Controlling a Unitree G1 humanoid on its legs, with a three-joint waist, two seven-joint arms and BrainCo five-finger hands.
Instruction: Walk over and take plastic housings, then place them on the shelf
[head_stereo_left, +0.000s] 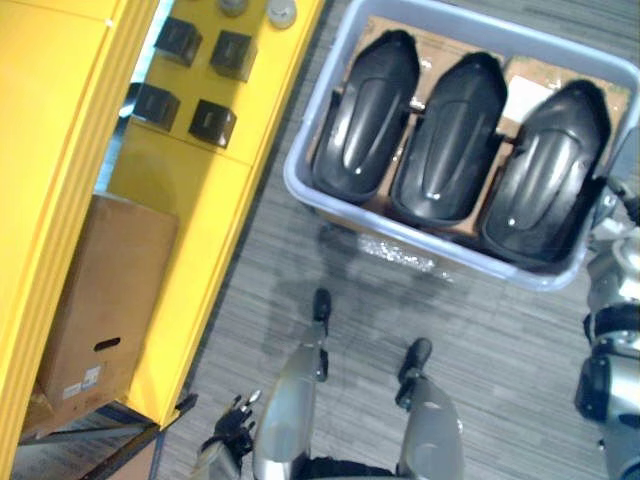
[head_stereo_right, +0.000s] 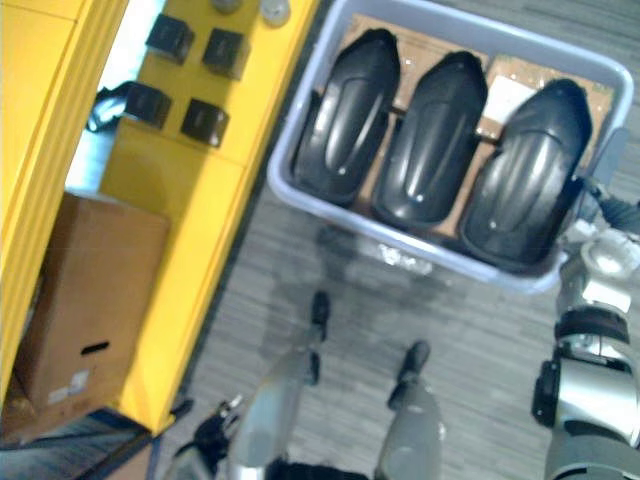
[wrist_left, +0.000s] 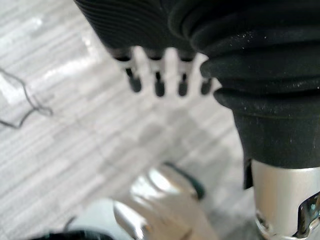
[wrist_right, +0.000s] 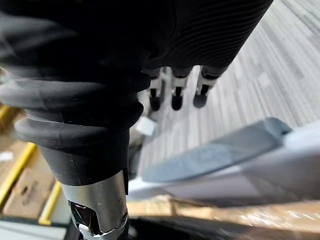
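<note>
We stood at the tub (head_stereo_left: 500, 32); three housings (head_stereo_left: 455, 130) lay inside at one o'clock. The left robot hand (wrist_left: 158, 85) hung loose and empty; the right robot hand (wrist_right: 176, 97) was raised at the tub's right rim. Next we should reach for one.

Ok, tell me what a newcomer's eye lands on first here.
Three black plastic housings lie side by side in a pale grey bin straight ahead. To the left, a bright yellow shelf carries four small black boxes, with a cardboard box lower down.
</note>
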